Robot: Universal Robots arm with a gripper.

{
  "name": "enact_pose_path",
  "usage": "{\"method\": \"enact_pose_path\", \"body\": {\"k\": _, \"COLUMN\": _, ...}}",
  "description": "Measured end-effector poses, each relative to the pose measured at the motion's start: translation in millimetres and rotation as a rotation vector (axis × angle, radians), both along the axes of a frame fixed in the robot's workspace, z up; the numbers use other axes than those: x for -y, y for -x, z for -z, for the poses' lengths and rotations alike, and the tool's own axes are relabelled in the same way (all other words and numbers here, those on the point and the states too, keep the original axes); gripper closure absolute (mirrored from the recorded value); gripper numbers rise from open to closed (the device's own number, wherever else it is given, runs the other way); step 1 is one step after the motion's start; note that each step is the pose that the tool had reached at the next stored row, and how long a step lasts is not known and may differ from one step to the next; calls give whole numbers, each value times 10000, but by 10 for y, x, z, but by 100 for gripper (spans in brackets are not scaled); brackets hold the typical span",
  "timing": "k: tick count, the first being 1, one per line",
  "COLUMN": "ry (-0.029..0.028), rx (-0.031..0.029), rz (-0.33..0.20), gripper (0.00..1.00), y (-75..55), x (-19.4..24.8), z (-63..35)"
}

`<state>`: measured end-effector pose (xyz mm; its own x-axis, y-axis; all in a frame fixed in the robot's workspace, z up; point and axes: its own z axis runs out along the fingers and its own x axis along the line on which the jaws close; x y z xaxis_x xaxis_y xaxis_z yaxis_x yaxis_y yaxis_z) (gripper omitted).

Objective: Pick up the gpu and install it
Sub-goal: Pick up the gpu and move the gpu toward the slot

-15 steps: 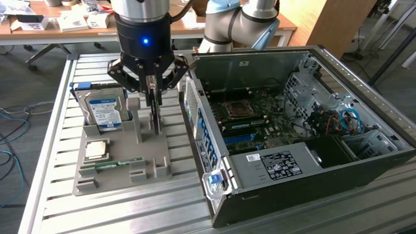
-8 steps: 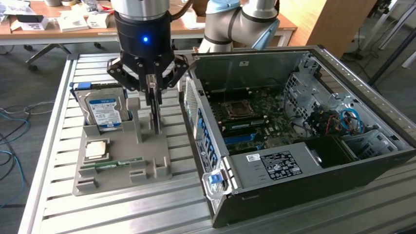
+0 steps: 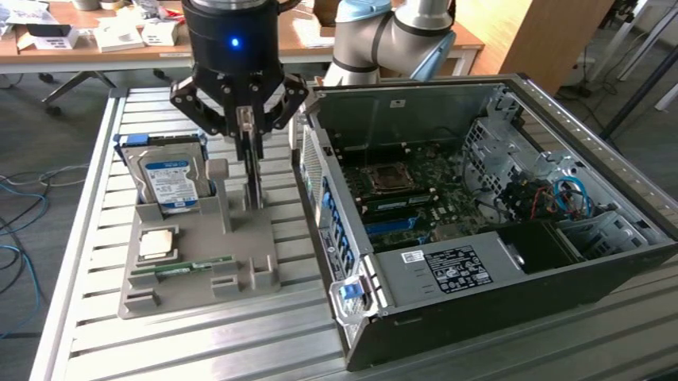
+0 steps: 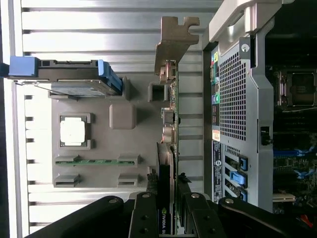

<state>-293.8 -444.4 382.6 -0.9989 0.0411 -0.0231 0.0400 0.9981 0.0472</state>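
The end effector [image 3: 250,147] pinches the gpu [image 4: 168,148] by its two flat faces, near the black cooler. The card stands on edge over the grey holder [image 3: 202,278] on the table [image 3: 212,341], beside the open computer case [image 3: 445,317]. Its silver bracket [image 4: 174,37] juts out at the far end. The card looks light and stiff but fragile, so the board edges and cooler block seem the safest hold, away from the components.
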Motion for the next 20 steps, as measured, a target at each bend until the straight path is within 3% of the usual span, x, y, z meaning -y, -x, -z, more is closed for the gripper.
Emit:
{"method": "enact_pose_path", "body": {"k": 12, "ry": -1, "rx": 0, "rz": 0, "gripper": 73, "y": 0, "x": 0, "z": -344}}
{"method": "enact_pose_path", "body": {"k": 20, "ry": -1, "rx": 1, "rz": 0, "gripper": 73, "y": 0, "x": 0, "z": -379}}
